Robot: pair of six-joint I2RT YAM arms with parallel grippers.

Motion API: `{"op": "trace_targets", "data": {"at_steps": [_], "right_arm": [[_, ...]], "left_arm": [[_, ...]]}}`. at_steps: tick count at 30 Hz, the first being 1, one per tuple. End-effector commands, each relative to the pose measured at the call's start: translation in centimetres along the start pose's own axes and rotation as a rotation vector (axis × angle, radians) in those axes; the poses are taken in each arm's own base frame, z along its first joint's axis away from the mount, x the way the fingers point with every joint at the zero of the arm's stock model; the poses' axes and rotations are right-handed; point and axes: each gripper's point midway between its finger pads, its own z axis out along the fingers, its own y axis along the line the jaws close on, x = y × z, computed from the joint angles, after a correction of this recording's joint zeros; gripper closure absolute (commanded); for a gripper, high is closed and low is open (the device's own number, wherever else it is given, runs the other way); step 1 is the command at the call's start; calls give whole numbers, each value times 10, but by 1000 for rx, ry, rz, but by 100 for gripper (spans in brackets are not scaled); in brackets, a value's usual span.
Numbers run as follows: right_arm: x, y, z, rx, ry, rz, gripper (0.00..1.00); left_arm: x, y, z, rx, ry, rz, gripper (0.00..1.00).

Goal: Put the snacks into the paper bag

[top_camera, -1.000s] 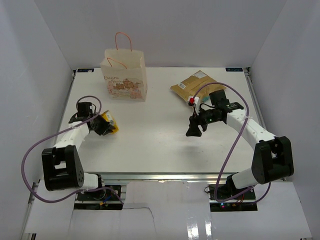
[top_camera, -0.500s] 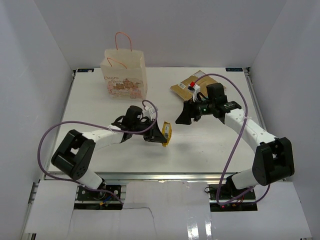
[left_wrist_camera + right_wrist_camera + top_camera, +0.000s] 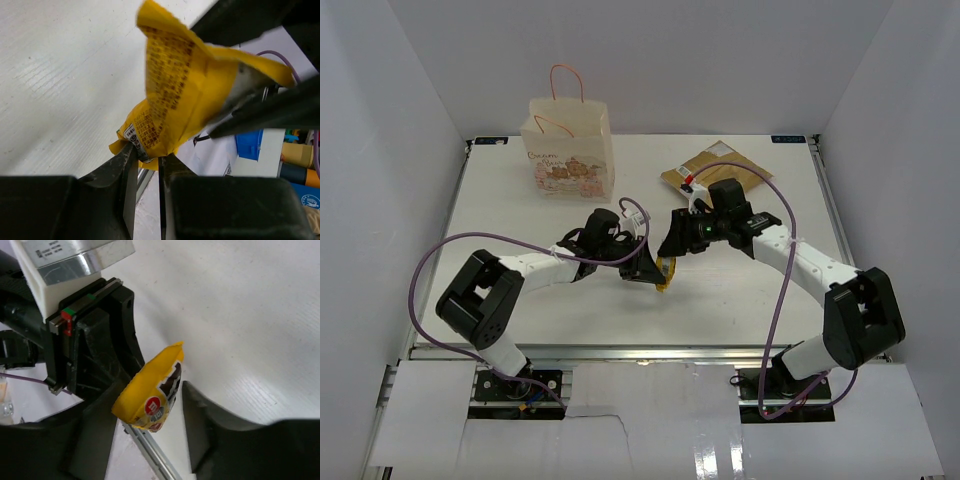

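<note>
1. Pinches the yellow M&M's packet [image 3: 175, 95] by its lower corner in the left pincer [image 3: 147, 155], with the jaws narrowed to a slit on the wrapper.
2. Holds it raised above the table [image 3: 520, 215], jutting straight out ahead of those fingertips.
3. Brackets the packet's other end with the right pincer [image 3: 150, 405], jaws apart and a gap showing beside one finger; cannot tell whether the other finger touches.
4. Meets the left pincer nose to nose.
5. Leaves the paper bag [image 3: 570, 150] standing upright well beyond the left pincer, and the large tan pouch [image 3: 720, 165] lying flat just behind the right pincer.
</note>
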Motion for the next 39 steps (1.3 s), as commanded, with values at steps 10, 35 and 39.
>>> {"op": "trace_targets", "data": {"at_steps": [10, 35, 39], "right_arm": [[-38, 25, -7, -87, -62, -152, 92], [-398, 164, 0, 74, -1158, -1055, 92], [-401, 152, 26, 141, -1209, -1065, 92]], "left_arm": [[-36, -29, -30, -44, -181, 151, 53], [-31, -18, -171, -439, -676, 194, 7], [-27, -14, -180, -460, -711, 172, 7]]}}
